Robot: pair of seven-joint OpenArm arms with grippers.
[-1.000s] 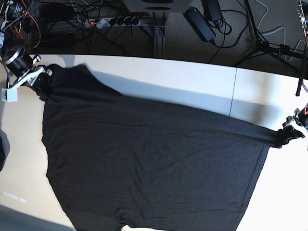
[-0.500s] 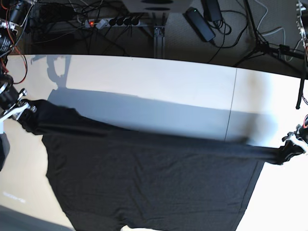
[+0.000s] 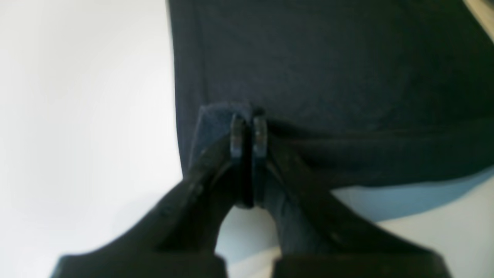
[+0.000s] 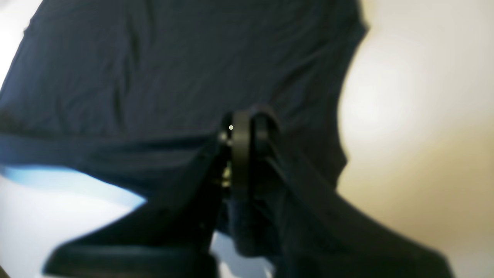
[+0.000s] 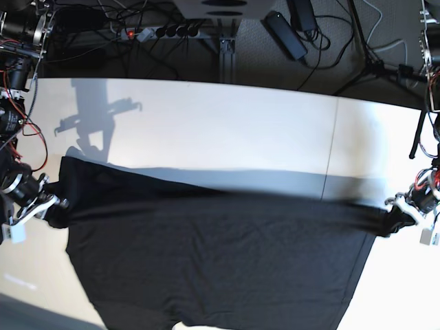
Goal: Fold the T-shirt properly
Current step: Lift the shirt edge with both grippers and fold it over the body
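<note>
Gripping opposite ends of the T-shirt [image 5: 213,261], your two arms are holding its upper edge taut above the white table [image 5: 227,130]. You are seeing the left gripper [image 3: 247,133] with jaws pinched together on a bunched dark corner; the right gripper [image 4: 247,129] is clamping cloth likewise. Below that edge, the plain dark fabric is lying spread across the table's near half.

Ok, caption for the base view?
Both grippers, left and right, pinch the black T-shirt taut across the white table.
</note>
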